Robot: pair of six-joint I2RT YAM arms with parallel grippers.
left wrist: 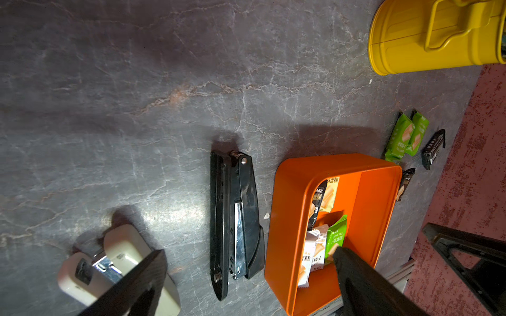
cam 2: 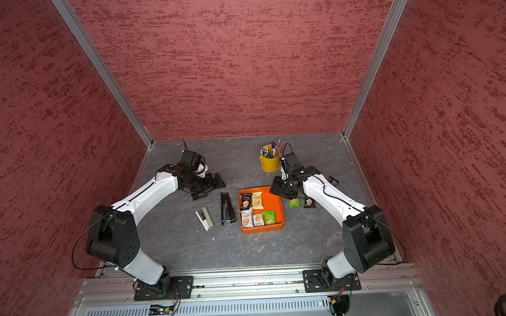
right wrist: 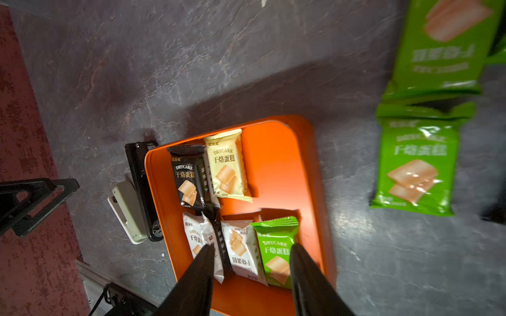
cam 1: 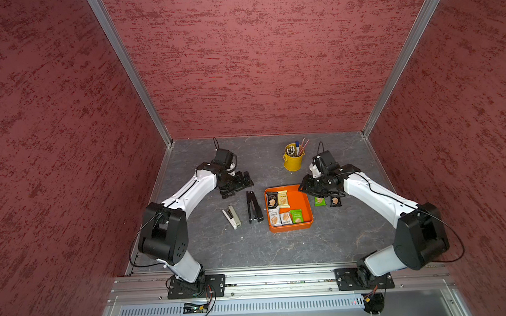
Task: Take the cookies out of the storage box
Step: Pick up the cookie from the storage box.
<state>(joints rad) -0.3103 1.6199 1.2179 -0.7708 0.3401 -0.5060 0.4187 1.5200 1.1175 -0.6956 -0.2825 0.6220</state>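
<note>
The orange storage box [cam 1: 301, 202] [cam 2: 273, 203] sits mid-table. Inside it lie several cookies: a black packet [right wrist: 189, 180], a cream one [right wrist: 226, 167], two white ones [right wrist: 241, 246] and a green one [right wrist: 276, 251]. More cookies lie on the table just right of the box: green packets [cam 1: 319, 201] [right wrist: 416, 164] and a black one [cam 1: 335, 201]. My right gripper [cam 1: 304, 188] [right wrist: 252, 247] hangs above the box's far right corner, open, with nothing between its fingers. My left gripper [cam 1: 238, 184] [left wrist: 250, 253] rests far left of the box, wide open and empty.
A black stapler [cam 1: 253, 206] lies close to the box's left wall, with a beige stapler [cam 1: 231, 217] further left. A yellow pen bucket [cam 1: 293, 159] stands behind the box near my right wrist. Red walls close in both sides and the back.
</note>
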